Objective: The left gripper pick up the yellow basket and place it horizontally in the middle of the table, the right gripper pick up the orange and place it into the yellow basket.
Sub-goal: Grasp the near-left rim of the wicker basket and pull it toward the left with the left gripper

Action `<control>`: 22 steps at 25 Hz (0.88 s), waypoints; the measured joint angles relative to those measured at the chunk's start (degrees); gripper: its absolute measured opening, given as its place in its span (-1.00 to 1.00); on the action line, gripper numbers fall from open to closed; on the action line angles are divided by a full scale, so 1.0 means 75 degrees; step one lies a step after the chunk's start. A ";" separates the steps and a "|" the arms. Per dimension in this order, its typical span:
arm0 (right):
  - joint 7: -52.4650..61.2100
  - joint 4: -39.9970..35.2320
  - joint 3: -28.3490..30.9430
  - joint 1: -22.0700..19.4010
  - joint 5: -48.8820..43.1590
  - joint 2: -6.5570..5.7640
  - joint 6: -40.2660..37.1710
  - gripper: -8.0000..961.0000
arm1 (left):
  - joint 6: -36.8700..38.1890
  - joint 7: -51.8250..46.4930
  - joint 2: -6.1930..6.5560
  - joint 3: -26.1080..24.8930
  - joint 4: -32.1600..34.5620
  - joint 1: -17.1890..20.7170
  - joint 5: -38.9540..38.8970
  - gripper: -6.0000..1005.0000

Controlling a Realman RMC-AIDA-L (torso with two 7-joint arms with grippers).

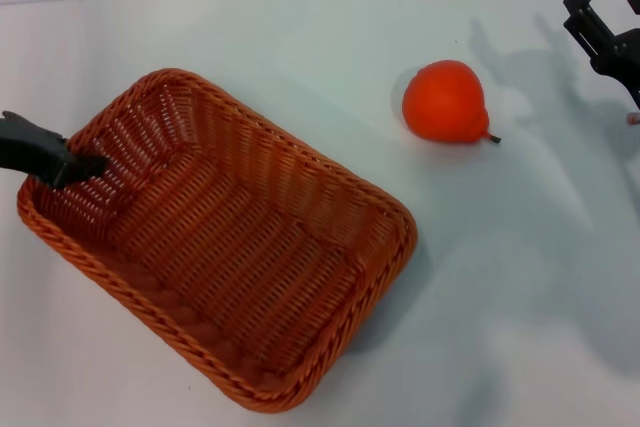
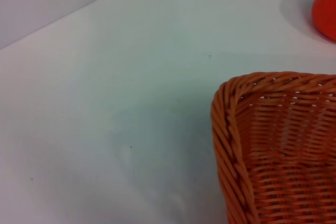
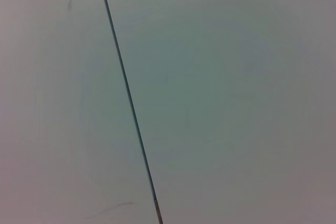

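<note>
Woven and orange-brown, the basket [image 1: 225,247] lies diagonally on the white table [image 1: 520,277] in the head view. At its left end the left gripper [image 1: 70,165] reaches over the rim; whether it clamps the wicker cannot be told. Well right of the basket sits the orange [image 1: 446,102]. Beyond it the right gripper [image 1: 604,9] hovers, fingers apart.

Left wrist view: a basket corner [image 2: 273,145] and a sliver of the orange [image 2: 325,9].

Right wrist view: only a pale surface crossed by a dark seam [image 3: 128,98].
</note>
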 joint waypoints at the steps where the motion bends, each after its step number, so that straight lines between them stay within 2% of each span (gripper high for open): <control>1: 0.0000 0.0000 0.0000 0.0003 0.0000 0.0000 0.0004 0.98 | 0.0029 -0.0201 0.0015 -0.0041 -0.0002 -0.0028 0.0002 -0.62; 7: 0.0000 0.0000 -0.0009 0.0007 0.0000 0.0000 -0.0006 0.97 | 0.0220 -0.1282 0.0109 -0.0090 -0.0009 -0.0123 -0.0051 -0.63; 15: 0.0007 0.0000 -0.0101 0.0004 0.0000 0.0006 0.0036 0.97 | 0.0430 -0.2236 0.0131 -0.0421 0.0147 -0.0191 -0.0066 -0.65; 18: 0.0012 -0.0001 -0.0129 0.0004 0.0000 0.0012 0.0048 0.97 | 0.0525 -0.2439 0.0133 -0.0630 0.0170 -0.0198 -0.0068 -0.65; 22: 0.0022 0.0000 -0.0184 0.0007 0.0000 0.0013 0.0058 0.97 | 0.0709 -0.2585 0.0138 -0.1249 0.0034 -0.0291 -0.0083 -0.65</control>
